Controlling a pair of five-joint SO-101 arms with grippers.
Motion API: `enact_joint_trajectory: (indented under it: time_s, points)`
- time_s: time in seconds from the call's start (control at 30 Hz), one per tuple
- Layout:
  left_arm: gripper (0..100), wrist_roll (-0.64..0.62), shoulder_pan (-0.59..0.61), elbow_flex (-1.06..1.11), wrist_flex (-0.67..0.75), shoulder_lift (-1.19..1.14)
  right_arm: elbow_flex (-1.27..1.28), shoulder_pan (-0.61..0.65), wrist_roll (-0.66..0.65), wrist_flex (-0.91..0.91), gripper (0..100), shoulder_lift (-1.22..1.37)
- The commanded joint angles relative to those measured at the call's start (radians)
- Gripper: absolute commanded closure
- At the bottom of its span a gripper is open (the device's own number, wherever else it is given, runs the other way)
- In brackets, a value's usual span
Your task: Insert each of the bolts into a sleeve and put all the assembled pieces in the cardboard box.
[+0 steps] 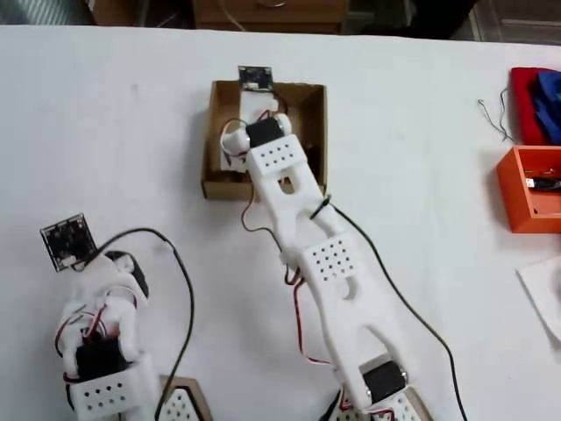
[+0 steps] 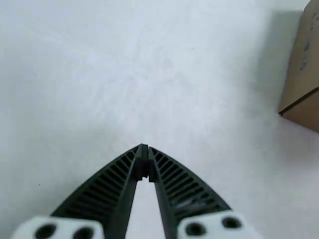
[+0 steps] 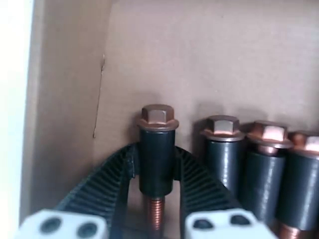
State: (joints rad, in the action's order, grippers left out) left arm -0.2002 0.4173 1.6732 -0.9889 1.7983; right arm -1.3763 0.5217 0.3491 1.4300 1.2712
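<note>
In the high view the right arm stretches from the near edge into the cardboard box [image 1: 311, 96] at the table's middle back. Inside the box, my right gripper [image 3: 155, 172] is shut on an assembled piece [image 3: 156, 149]: a copper bolt in a black sleeve, head towards the open box floor. Three more assembled pieces [image 3: 264, 164] lie side by side next to it on the box floor. My left gripper [image 2: 143, 152] is shut and holds nothing, above bare white table [image 2: 124, 74] at the near left, with the box's corner [image 2: 301, 79] off to one side.
An orange box [image 1: 530, 189] stands at the right edge, with red and blue things [image 1: 536, 101] behind it and a thin wire [image 1: 495, 114] beside them. Black cables [image 1: 180, 289] trail from both arms over the near part of the table.
</note>
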Motion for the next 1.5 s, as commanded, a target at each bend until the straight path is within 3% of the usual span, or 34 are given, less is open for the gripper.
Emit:
enact_joint_trajectory:
  time_s: [0.0, 0.17, 0.53, 0.87, 1.17, 1.33, 1.47]
  points:
    - [97, 0.005, -0.005, 0.021, -0.005, 0.012, -0.012, -0.01, 0.0, -0.013, 92.8, -0.004]
    - [97, 0.005, -0.005, 0.021, -0.005, 0.012, -0.014, -0.01, -0.002, 0.001, 78.9, -0.005]
    - [97, 0.005, -0.005, 0.021, -0.005, 0.012, -0.304, -0.015, -0.002, 0.153, 78.7, -0.008]
    - [97, 0.005, -0.005, 0.021, -0.005, 0.012, -0.29, -0.016, -0.002, 0.311, 78.7, -0.259]
    - [97, 0.003, -0.009, -0.024, 0.005, 0.017, -0.285, -0.076, -0.003, 0.338, 78.7, -0.501]
    - [97, 0.002, -0.035, -0.245, -0.055, 0.018, -0.158, -0.113, -0.15, 0.34, 78.7, -0.697]
    - [97, 0.003, -0.048, -0.383, -0.146, 0.018, 0.16, -0.105, -0.213, 0.34, 81.7, -0.921]
